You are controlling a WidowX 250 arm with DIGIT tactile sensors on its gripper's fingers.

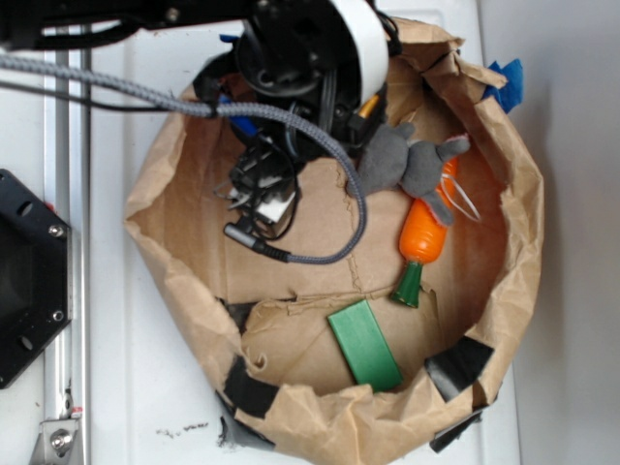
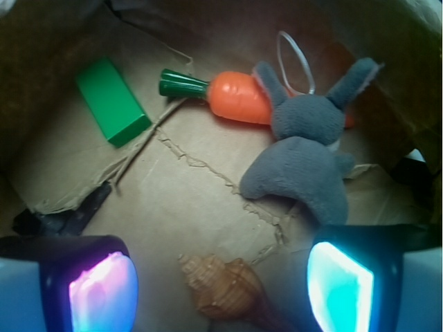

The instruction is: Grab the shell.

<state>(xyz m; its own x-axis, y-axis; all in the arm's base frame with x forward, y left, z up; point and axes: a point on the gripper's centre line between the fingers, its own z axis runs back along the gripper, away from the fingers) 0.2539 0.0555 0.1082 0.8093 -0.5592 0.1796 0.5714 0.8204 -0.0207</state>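
**Shell Lined Up, Not Yet Grabbed**

Inside the paper bag [image 1: 194, 291], the gripper [image 2: 221, 283] hangs with fingers spread above the shell [image 2: 223, 287], apparently untouched. Lowering and closing remain. The grey plush [image 2: 304, 162] and carrot [image 2: 232, 97] lie beyond.

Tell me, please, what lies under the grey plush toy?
The grey plush lies partly on the orange carrot toy, whose right end it covers. Brown paper is beneath it elsewhere. Anything else under it is hidden.
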